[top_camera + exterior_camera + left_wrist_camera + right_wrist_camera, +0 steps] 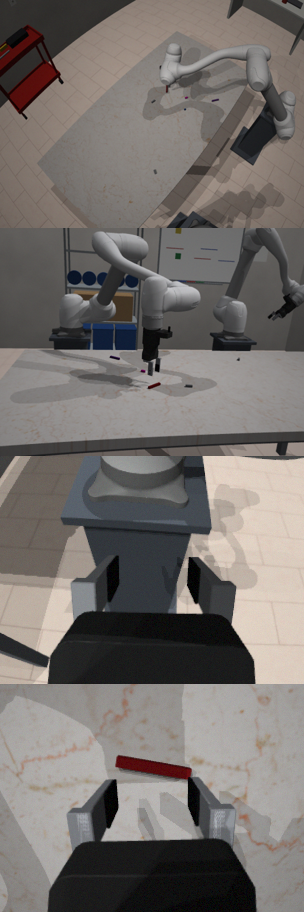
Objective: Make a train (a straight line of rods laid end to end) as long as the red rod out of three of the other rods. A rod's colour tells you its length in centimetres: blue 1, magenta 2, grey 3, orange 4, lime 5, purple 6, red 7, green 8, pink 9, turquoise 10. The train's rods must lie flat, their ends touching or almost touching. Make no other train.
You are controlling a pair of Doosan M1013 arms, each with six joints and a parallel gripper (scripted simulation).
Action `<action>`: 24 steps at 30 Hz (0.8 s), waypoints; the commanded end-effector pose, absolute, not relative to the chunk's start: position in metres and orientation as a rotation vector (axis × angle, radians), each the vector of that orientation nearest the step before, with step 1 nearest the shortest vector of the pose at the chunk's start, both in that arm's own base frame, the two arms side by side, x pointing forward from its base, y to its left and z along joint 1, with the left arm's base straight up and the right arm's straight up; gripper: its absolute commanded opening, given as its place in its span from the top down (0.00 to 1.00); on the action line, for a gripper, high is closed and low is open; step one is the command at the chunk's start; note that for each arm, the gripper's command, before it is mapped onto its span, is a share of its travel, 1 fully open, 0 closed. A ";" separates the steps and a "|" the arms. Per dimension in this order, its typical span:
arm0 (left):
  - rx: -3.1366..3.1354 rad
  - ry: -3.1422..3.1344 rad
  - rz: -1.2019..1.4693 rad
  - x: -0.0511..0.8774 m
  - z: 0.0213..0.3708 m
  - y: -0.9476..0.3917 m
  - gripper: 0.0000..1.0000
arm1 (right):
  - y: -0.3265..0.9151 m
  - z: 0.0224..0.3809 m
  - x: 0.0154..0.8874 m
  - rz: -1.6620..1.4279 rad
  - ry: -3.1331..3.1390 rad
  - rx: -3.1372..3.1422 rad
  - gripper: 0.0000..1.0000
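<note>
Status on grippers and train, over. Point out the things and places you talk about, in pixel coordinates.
Right gripper (154, 372) (153, 796) open, empty, above table (107, 140) (100, 420). Left gripper (271, 318) (153, 576) open, empty. Red rod (167, 89) (154, 385) (153, 767) flat, no train built. Nothing seen blocking red rod.

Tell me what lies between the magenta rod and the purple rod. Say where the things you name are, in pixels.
No object: between the magenta rod (186, 97) (143, 371) and the purple rod (215, 100) (115, 357) is only shadowed tabletop (120, 130) (100, 418), as the top view shows.
</note>
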State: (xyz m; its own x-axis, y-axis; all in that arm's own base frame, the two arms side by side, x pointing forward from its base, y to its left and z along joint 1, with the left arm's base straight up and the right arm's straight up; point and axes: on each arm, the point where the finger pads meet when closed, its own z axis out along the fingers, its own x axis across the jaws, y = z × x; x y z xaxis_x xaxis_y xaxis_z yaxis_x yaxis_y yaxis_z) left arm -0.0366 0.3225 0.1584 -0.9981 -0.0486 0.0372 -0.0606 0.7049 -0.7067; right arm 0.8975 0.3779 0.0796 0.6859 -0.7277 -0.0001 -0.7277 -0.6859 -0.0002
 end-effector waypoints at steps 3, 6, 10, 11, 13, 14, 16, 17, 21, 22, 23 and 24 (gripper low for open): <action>0.092 -2.886 1.196 -0.037 0.159 0.323 0.00 | 0.386 0.082 0.899 -0.002 1.093 -2.943 0.00; 0.092 -2.886 1.196 -0.037 0.159 0.323 0.00 | 0.397 0.082 0.900 -0.002 0.894 -3.010 0.00; 0.092 -2.886 1.196 -0.037 0.159 0.323 0.00 | 0.407 0.082 0.901 -0.002 0.683 -3.065 0.00; 0.092 -2.886 1.196 -0.037 0.159 0.323 0.00 | 0.409 0.082 0.901 -0.002 0.628 -3.076 0.00; 0.092 -2.886 1.196 -0.037 0.159 0.323 0.00 | 0.409 0.082 0.901 -0.002 0.628 -3.076 0.00; 0.092 -2.886 1.196 -0.037 0.159 0.323 0.00 | 0.415 0.082 0.901 -0.002 0.514 -3.098 0.00; 0.092 -2.886 1.196 -0.037 0.159 0.323 0.00 | 0.420 0.083 0.901 -0.003 0.389 -3.116 0.00; 0.092 -2.886 1.196 -0.037 0.159 0.323 0.00 | 0.422 0.083 0.901 -0.003 0.338 -3.122 0.00; 0.092 -2.886 1.196 -0.037 0.159 0.323 0.00 | 0.432 0.083 0.901 -0.003 0.117 -3.138 0.00; 0.092 -2.886 1.196 -0.037 0.159 0.323 0.00 | 0.434 0.083 0.901 -0.003 0.062 -3.140 0.00; 0.092 -2.886 1.196 -0.037 0.159 0.323 0.00 | 0.436 0.083 0.901 -0.003 0.006 -3.140 0.00; 0.092 -2.886 1.196 -0.037 0.159 0.323 0.00 | 0.438 0.083 0.901 -0.003 -0.049 -3.140 0.00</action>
State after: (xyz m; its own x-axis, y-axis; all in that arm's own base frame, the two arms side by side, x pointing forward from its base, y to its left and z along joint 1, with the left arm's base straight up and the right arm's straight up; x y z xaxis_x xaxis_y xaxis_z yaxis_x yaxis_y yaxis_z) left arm -0.0366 0.3225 0.1584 -0.9981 -0.0486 0.0372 -0.0606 0.7049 -0.7067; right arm 0.9005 0.4299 0.0810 0.9949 -0.1006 0.0055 -0.1006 -0.9949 0.0033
